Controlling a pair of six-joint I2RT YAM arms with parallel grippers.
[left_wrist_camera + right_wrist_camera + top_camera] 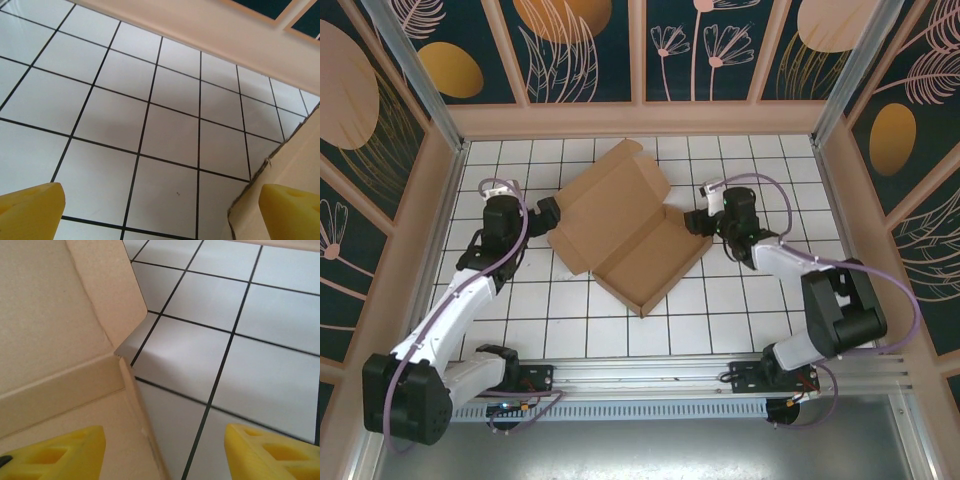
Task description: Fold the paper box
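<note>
- The paper box (pixel 620 235) is shown lying open and set diagonally at the middle of the white tiled bench (pixel 760 300), between the two arms; the flat lid panel (pixel 610 200) is turned toward the far left, and the tray half (pixel 655 262), its low walls partly raised, toward the near right.
- The left fingers (pixel 32 210) are seen spread wide and grasping nothing; they are held high near the box's left corner, one finger just beside the cardboard edge, the other over bare tile.
- The right fingers (pixel 55 455) are seen parted and released; the box's right edge lies between them, one finger over the cardboard, the other over tile; contact with the card cannot be confirmed.
- In the right wrist view a low side wall (pixel 60 390) is seen meeting a larger flap (pixel 107 285) at a corner; whether either is tucked cannot be told.
- Risk, slip: the box is judged likely to slide or turn on the smooth tile if it is pushed from one side while the opposite side is left unbraced.
- Risk, spring-back: walls that are creased but not locked are judged liable to drop flat once let go.
- Risk, damage: a finger closed across a raw edge, or driven into it, could crush the corrugation or bend a tab, so that its slot is missed.
</note>
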